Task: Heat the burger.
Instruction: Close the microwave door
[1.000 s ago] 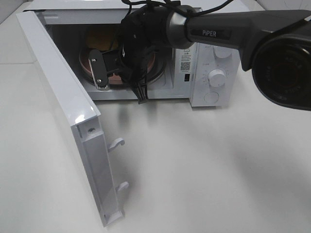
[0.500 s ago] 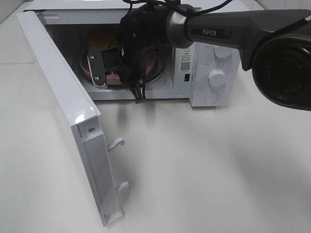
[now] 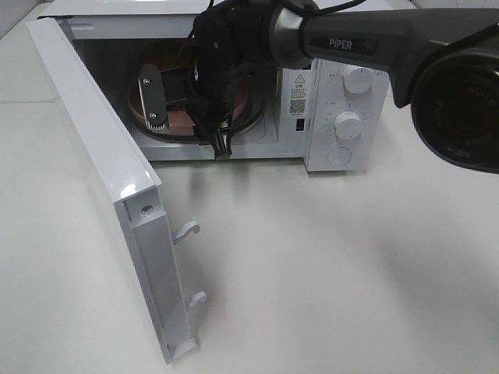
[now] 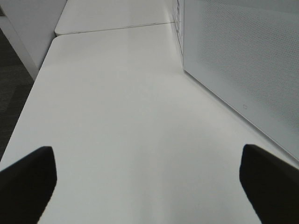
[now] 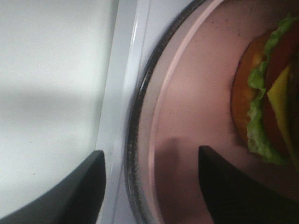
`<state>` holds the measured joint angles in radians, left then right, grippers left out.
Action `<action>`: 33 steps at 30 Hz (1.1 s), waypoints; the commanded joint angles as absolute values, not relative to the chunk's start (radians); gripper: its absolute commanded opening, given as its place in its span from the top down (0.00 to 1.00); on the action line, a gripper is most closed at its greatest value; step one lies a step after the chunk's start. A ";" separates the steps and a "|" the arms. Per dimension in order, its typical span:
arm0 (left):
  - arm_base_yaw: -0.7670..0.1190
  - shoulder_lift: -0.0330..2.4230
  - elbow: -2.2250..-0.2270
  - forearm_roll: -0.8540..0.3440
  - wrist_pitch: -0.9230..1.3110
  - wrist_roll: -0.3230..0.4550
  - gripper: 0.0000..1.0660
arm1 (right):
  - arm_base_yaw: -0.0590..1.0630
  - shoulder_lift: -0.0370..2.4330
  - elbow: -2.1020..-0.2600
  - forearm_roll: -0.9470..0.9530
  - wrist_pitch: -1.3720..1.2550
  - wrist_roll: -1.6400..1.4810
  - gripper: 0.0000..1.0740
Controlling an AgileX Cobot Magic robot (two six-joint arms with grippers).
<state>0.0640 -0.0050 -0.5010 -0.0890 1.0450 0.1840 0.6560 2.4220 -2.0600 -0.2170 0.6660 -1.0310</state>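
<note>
The burger [image 5: 266, 93], with lettuce and an orange-brown bun, lies on a salmon-pink plate [image 5: 201, 93] inside the open microwave [image 3: 343, 101]. In the high view only a bit of the bun [image 3: 165, 56] and the plate's rim [image 3: 183, 118] show behind the arm. My right gripper [image 3: 168, 97] reaches into the cavity over the plate's front edge. In the right wrist view [image 5: 149, 186] its jaws stand apart, astride the plate rim and the glass turntable [image 5: 136, 140], holding nothing. My left gripper [image 4: 149, 186] is open over bare table beside the microwave's side wall [image 4: 243, 65].
The microwave door [image 3: 101, 156] swings out to the left towards the table's front, with two latch hooks [image 3: 189, 228] on its inner edge. Two knobs [image 3: 347, 125] sit on the right panel. The right arm [image 3: 390, 47] spans the upper right.
My right gripper has moved a little further up and back into the microwave cavity. The plate and burger have stayed in place.
</note>
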 commanded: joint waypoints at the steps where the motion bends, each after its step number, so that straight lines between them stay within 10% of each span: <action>1: 0.065 -0.024 -0.499 -0.091 1.035 0.178 0.06 | 0.654 2.397 -2.068 -0.211 0.718 -0.998 0.36; 33: 0.065 -0.024 -0.499 -0.091 1.035 0.178 0.06 | 0.654 2.334 -2.066 -0.105 0.974 -1.089 0.36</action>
